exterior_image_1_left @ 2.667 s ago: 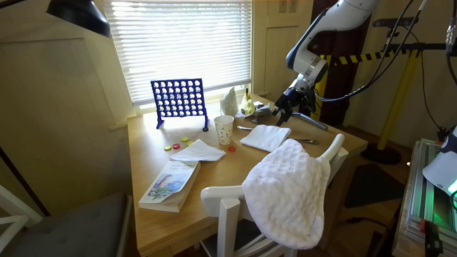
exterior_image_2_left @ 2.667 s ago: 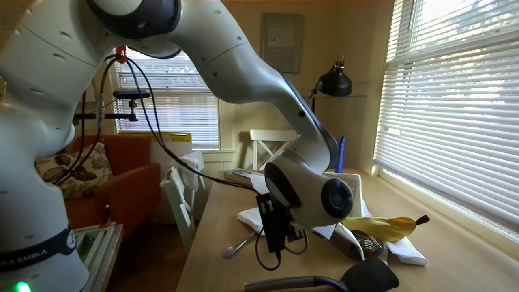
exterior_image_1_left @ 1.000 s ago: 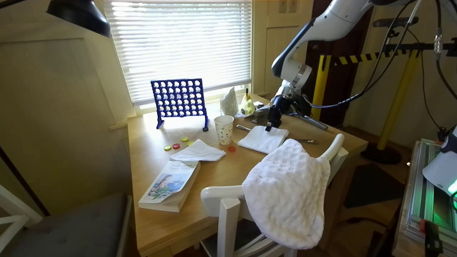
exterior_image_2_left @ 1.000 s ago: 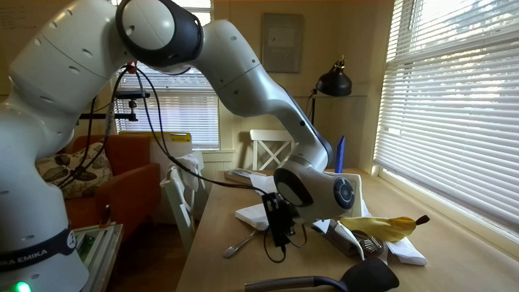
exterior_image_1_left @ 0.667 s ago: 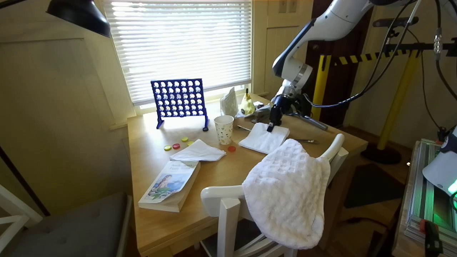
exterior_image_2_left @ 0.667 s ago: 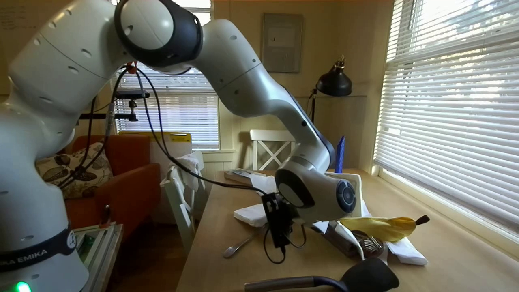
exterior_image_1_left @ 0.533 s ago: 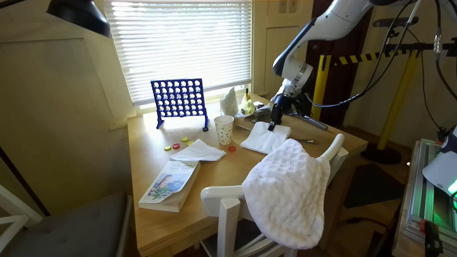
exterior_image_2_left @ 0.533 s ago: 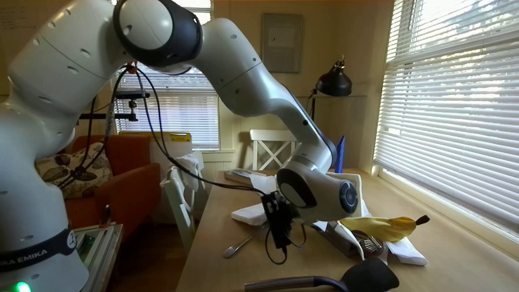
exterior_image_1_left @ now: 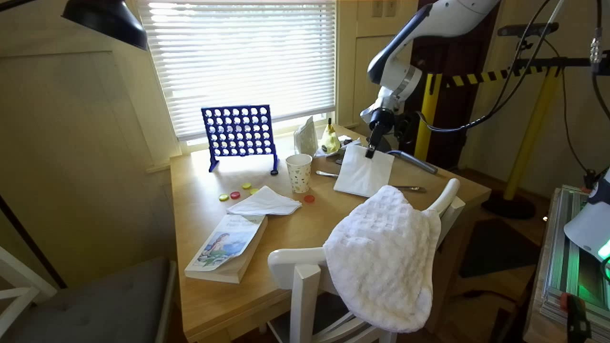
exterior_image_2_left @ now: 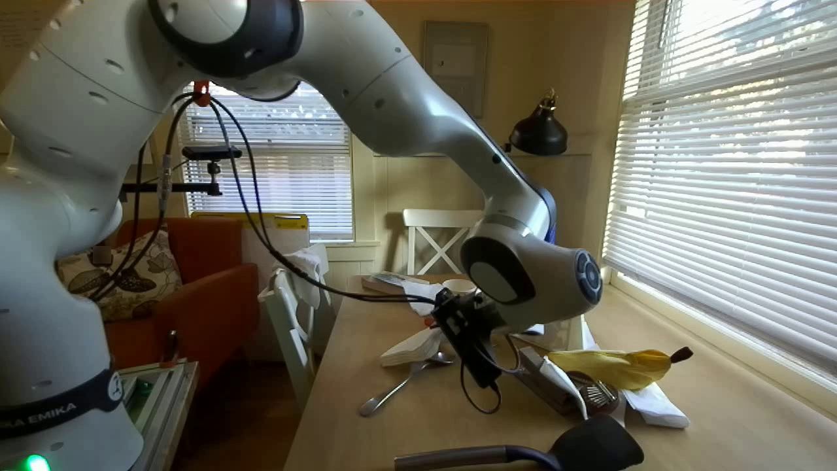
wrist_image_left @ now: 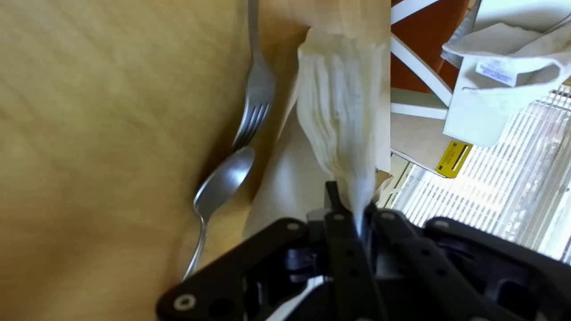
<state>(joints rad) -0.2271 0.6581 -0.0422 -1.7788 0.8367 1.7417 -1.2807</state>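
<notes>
Napkin stack (exterior_image_1_left: 366, 175): one
Gripper (exterior_image_1_left: 370, 152): one
Robot arm (exterior_image_2_left: 392, 91): one
Loose napkin (exterior_image_1_left: 264, 202): one
Fork (wrist_image_left: 260, 84): one
Spoon (wrist_image_left: 225, 180): one
Spatula (exterior_image_2_left: 595, 446): one
Paper cup (exterior_image_1_left: 299, 175): one
Book (exterior_image_1_left: 226, 245): one
Game rack (exterior_image_1_left: 240, 132): one
Red discs (exterior_image_1_left: 235, 195): two
Yellow discs (exterior_image_1_left: 223, 197): three, one of them partly hidden
Yellow thing with a dark tip (exterior_image_2_left: 614, 369): one
Table (exterior_image_1_left: 290, 236): one
Towel (exterior_image_1_left: 386, 267): one
White chairs (exterior_image_1_left: 305, 300): two
Orange armchair (exterior_image_2_left: 209, 304): one
Cushion (exterior_image_2_left: 157, 278): one
Desk lamp (exterior_image_1_left: 107, 24): one
Grey wall panel (exterior_image_2_left: 458, 59): one
Windows with blinds (exterior_image_2_left: 726, 163): two
</notes>
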